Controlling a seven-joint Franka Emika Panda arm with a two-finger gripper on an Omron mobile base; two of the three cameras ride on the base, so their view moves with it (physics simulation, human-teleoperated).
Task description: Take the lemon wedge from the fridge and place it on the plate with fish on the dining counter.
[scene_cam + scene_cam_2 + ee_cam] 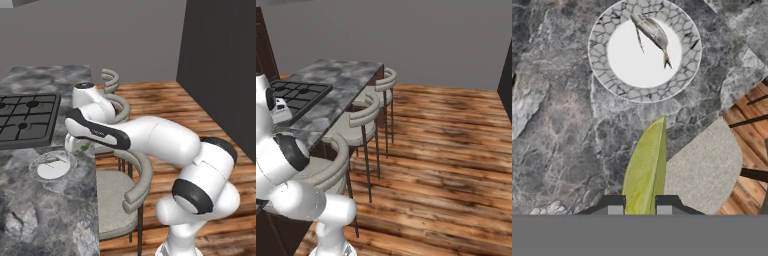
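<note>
so you've got the gripper (639,206) hanging over the dining counter (557,130), jaws pinched nearly shut on the lemon wedge (644,167), which sticks out from between the fingertips. the plate (605,75) sits on the counter just past the wedge's tip, with the fish (653,33) lying on it toward its far side. in the left base view the plate (37,163) is just left of the gripper (77,145), near the counter's right edge, cooktop (25,117) beyond it, stool (117,195) off the edge.
</note>
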